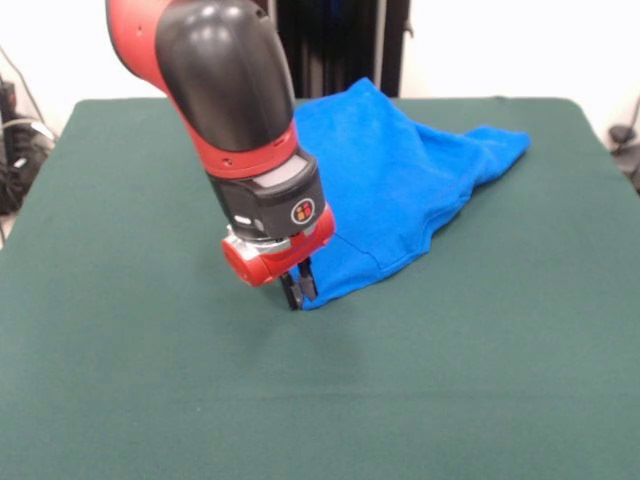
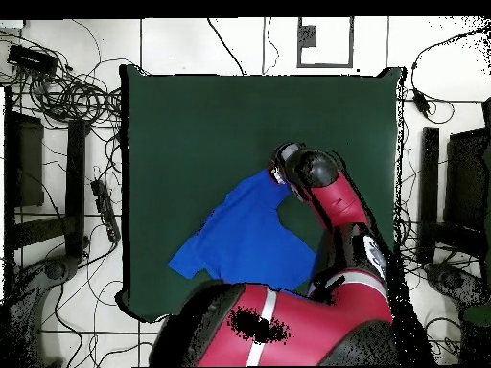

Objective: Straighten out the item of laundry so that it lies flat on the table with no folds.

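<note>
The blue T-shirt lies bunched and folded on the green table, at its far right part in the front view. Its near corner rises slightly to my gripper. The gripper points straight down and is shut on that corner of the shirt, just above the felt. In the overhead view the shirt spreads down and to the left of the gripper, and the arm covers its lower right part.
The red and black arm comes down over the table's far left middle. Cables and stands lie on the floor beyond the table edges. The pedestal stands behind the shirt.
</note>
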`<action>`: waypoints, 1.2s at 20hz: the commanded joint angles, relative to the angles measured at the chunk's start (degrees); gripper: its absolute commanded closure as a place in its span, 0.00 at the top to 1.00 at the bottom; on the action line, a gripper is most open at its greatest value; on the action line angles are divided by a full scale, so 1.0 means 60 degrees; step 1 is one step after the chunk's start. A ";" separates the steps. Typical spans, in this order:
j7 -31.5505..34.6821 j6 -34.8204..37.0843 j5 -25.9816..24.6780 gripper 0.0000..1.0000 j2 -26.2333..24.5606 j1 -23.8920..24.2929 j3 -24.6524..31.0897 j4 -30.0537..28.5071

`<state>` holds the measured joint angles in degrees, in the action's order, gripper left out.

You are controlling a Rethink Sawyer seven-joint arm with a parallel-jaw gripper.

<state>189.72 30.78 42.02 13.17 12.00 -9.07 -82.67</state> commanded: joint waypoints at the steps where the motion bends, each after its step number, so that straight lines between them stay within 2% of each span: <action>1: 0.0500 -0.4164 -0.0082 0.00 -0.2629 0.0317 0.2318 0.0091; 4: 0.0752 -0.4078 -0.0084 0.00 -0.2692 0.0098 0.1987 0.0313; 8: 0.0518 -0.3933 -0.0471 0.00 -0.2605 0.0111 0.1705 0.0282; 16: -0.0140 -0.3944 -0.1302 0.00 -0.2285 0.0498 0.1692 -0.0091; 24: -0.0018 -0.3931 -0.1865 0.00 -0.2164 0.0662 0.1569 -0.0108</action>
<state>189.72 28.81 34.18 14.46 13.80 -6.35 -82.61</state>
